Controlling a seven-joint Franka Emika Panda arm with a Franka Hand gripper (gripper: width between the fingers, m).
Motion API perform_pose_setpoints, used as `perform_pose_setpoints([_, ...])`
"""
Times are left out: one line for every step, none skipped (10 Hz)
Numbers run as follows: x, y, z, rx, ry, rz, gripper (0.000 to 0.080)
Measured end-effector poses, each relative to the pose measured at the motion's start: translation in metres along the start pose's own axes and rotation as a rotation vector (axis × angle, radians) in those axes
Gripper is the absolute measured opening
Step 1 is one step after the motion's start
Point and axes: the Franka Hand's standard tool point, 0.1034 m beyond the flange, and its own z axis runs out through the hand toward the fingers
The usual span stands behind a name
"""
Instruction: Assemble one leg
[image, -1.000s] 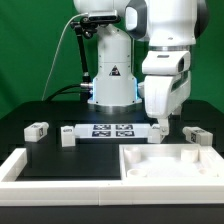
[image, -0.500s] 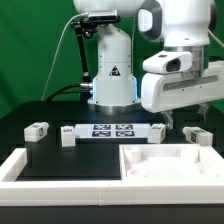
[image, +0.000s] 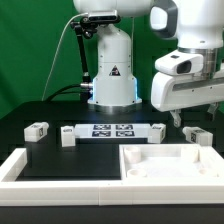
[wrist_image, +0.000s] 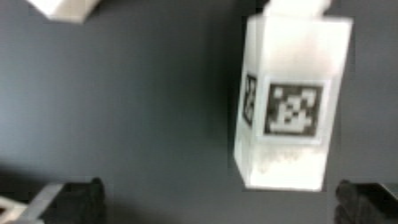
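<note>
End effector (wrist_image: 217, 202) spread wide, hovering over dark worktop (wrist_image: 125, 110) | leg (wrist_image: 290, 100) lies flat below, touching neither finger | bare worktop along one long edge

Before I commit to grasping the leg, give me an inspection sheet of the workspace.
Surface: black table; marker board lying flat.
Job's things: leg lying flat, tag up, ungripped.
Clutter: similar post at the exterior view's left; square tray piece.
Grippers: gripper open, holding nothing, above the leg.
Cables: black cable beside the arm base.
Surroundings: green backdrop.
</note>
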Motion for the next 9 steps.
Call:
perform_pose_setpoints([-0.001, -0.002, 0.000, -0.002, -0.063, 0.011, 0.0649])
perform_pose_setpoints([-0.005, -0.009, 0.003, -0.010, -0.150, 0.041, 0.0649])
perform_pose_setpoints([-0.008, -0.013, 0.006, -0.013, -0.229, 0.046, 0.0649])
perform_pose_setpoints([-0.009, -0.014, 0.010, -0.012, -0.323, 0.045, 0.0649])
perform_pose_setpoints([-0.007, -0.015, 0.014, -0.008, -0.394, 0.045, 0.0649])
perform_pose_setpoints([-0.006, -0.016, 0.020, -0.004, -0.451, 0.045, 0.0649])
perform_pose_setpoints([-0.009, -0.017, 0.020, -0.004, -0.537, 0.041, 0.0649])
perform_pose_setpoints([-0.006, -0.018, 0.025, 0.001, -0.586, 0.039, 0.0649])
perform_pose_setpoints([-0.010, -0.019, 0.027, 0.004, -0.680, 0.036, 0.0649])
